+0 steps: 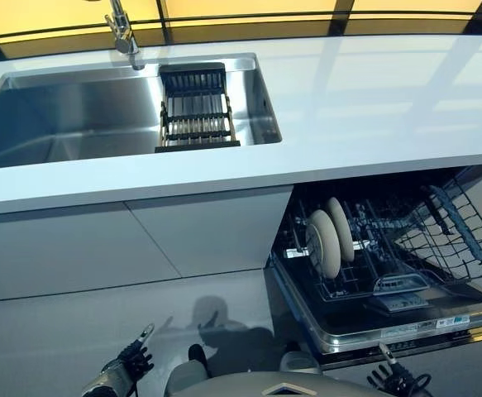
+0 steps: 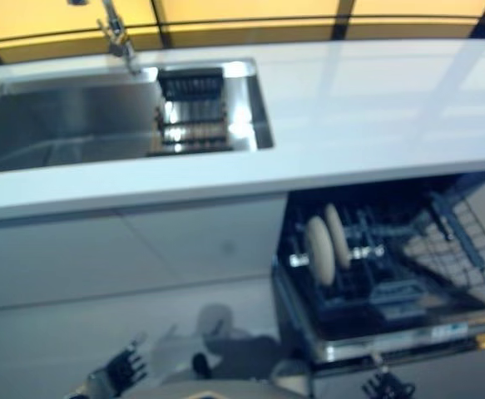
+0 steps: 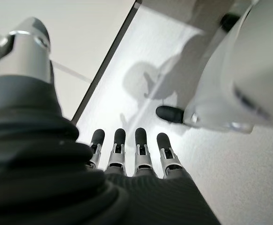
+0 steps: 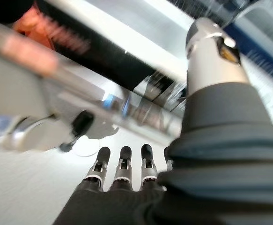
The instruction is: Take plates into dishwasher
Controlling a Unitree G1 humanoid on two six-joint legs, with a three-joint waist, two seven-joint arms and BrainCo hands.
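Note:
Two cream plates (image 1: 330, 236) stand upright side by side in the lower rack (image 1: 406, 273) of the open dishwasher (image 1: 389, 322), under the counter at the right. My left hand (image 1: 131, 361) hangs low at the bottom left, fingers straight and holding nothing; its fingers (image 3: 127, 150) point at the floor in the left wrist view. At the bottom right my right hand (image 1: 398, 380) hangs in front of the dishwasher door, with its fingers (image 4: 123, 164) straight and empty.
A steel sink (image 1: 67, 116) with a tap (image 1: 123, 33) is set in the white counter (image 1: 373, 116). A dark dish rack (image 1: 195, 107) with no plates in it sits at the sink's right end. White cabinet doors (image 1: 125, 248) run below.

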